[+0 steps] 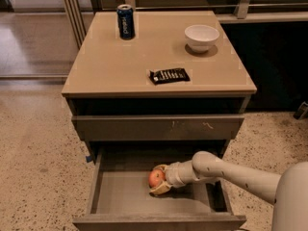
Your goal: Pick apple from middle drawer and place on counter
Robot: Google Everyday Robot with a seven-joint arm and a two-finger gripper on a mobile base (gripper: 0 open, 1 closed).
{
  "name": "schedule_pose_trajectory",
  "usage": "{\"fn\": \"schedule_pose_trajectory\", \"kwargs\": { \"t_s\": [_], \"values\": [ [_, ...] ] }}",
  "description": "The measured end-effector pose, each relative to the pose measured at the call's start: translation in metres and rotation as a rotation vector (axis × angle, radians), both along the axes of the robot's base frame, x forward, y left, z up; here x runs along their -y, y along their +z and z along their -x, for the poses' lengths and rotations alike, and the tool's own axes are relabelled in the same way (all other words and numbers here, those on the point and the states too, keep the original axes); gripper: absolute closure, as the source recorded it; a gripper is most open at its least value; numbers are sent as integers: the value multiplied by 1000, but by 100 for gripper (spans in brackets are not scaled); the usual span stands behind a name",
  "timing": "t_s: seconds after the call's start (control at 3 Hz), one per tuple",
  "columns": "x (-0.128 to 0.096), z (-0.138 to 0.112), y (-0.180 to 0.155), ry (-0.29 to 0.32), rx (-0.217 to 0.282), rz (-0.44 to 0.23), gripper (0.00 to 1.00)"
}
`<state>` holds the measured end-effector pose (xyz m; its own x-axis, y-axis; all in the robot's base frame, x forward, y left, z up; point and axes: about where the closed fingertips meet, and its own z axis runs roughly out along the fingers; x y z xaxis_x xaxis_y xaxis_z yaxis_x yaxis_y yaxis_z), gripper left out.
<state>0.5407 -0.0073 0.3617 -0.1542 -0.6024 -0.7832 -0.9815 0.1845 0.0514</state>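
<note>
The apple (pixel 154 176), small and red-orange, lies on the floor of the open middle drawer (pixel 122 196), near its centre. My gripper (pixel 157 179) reaches into the drawer from the right on a pale arm. Its pale fingers (pixel 159 190) sit on the far and near sides of the apple, closed against it. The apple rests on the drawer floor. The tan counter (pixel 106 66) is the top of the cabinet above.
On the counter stand a dark blue can (pixel 125 21) at the back left, a white bowl (pixel 201 36) at the back right and a black snack bar (pixel 169 75) near the front. A shut drawer front with scratch marks (pixel 159 127) overhangs the open drawer. Speckled floor surrounds the cabinet.
</note>
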Motion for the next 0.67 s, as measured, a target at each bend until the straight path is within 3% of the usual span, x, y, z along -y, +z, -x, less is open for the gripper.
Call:
{"fn": "schedule_pose_trajectory", "kwargs": {
  "t_s": [0.33,0.67],
  "values": [
    [11,9,33,12,6,-22,98],
    [30,28,88,21,-20,-36,100]
  ]
}}
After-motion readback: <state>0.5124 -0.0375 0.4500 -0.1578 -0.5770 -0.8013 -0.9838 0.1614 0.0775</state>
